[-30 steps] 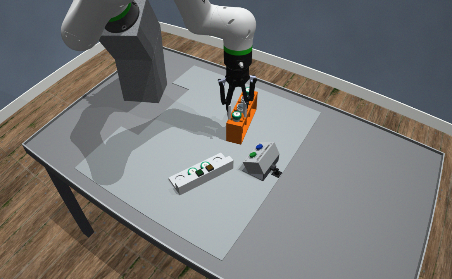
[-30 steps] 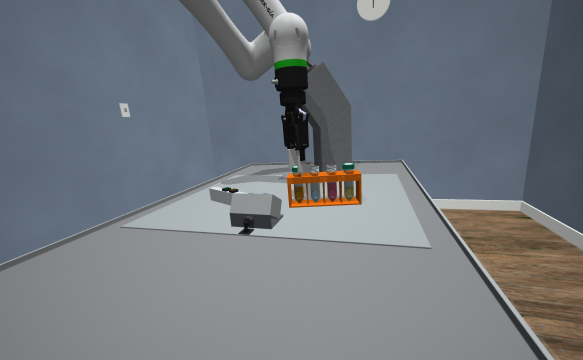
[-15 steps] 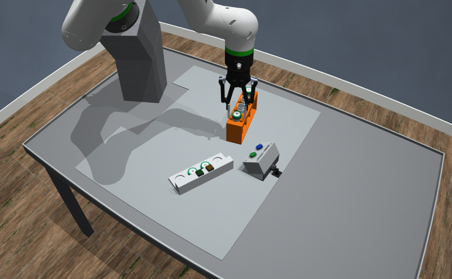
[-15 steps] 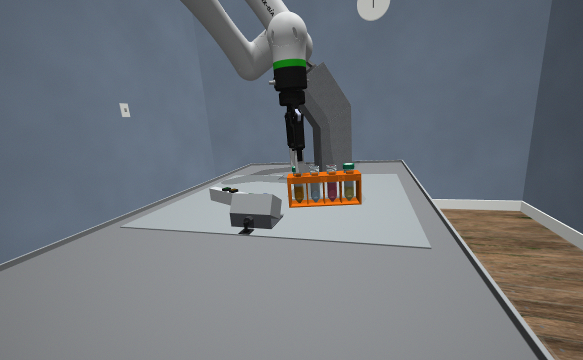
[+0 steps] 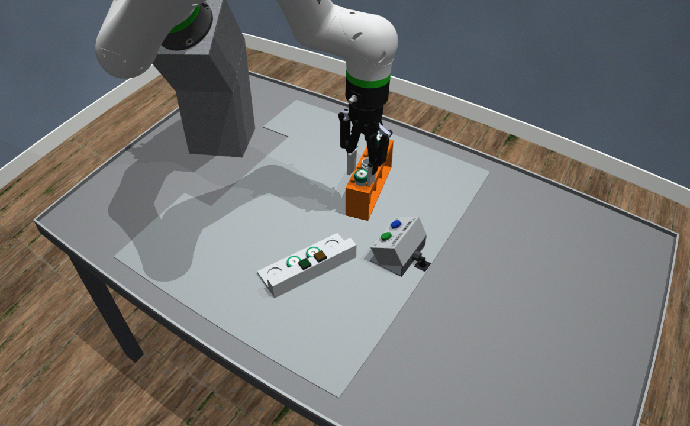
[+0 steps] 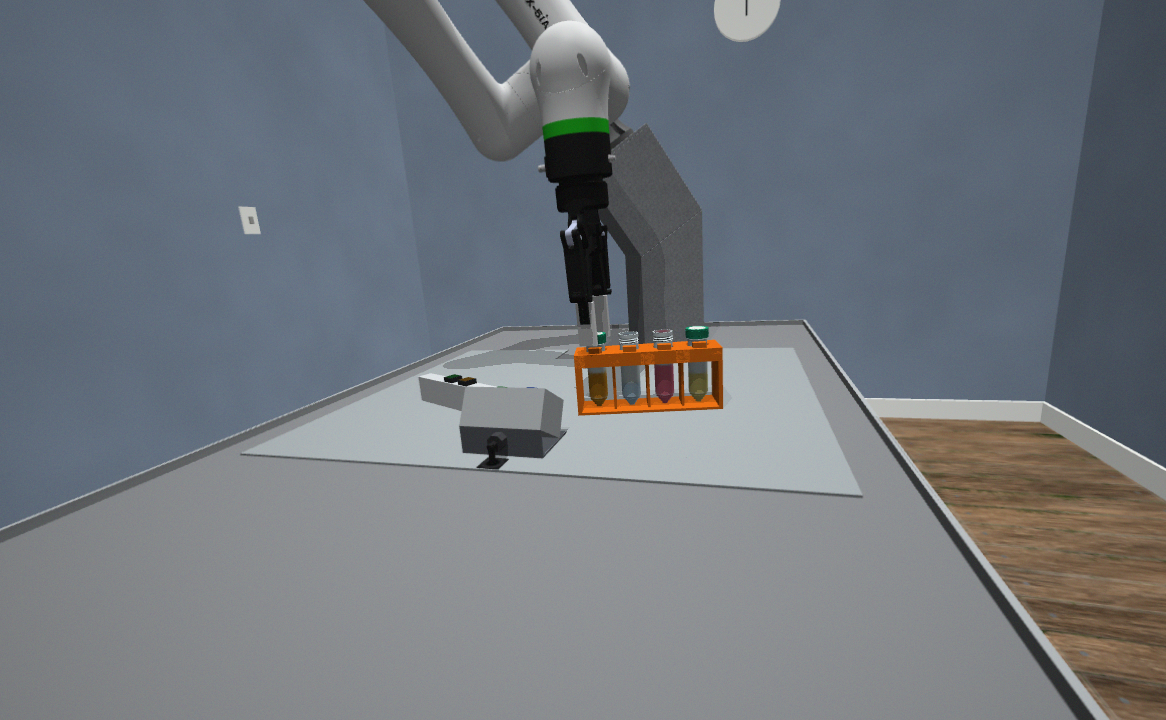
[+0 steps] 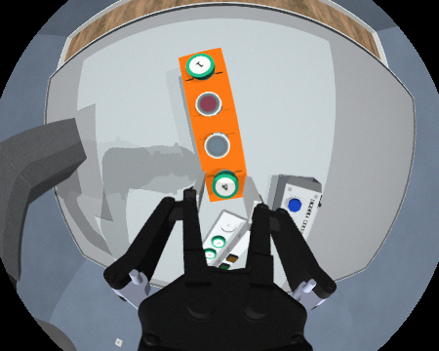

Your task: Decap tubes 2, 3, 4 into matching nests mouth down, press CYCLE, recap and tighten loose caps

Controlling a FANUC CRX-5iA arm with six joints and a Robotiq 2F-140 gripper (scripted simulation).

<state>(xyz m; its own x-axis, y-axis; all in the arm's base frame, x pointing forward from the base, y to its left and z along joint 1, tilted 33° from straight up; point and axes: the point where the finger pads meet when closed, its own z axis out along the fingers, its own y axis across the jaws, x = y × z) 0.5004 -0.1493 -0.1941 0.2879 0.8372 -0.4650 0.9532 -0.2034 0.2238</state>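
Directly under the claw, whose fingers stand apart and hold nothing, sits the capped tube 4 at the near end of the orange decapping station, its cap just below the fingertips. Farther along the station from the claw stand the uncapped tube 3 and tube 2, then the capped tube 1 at the far end. Beyond the claw on the station's front side lies the cap tray with two caps in its middle nests, well apart from the claw, and just beside that the key box with the blue key CYCLE and green key READY; nothing stands between the claw and tube 4.
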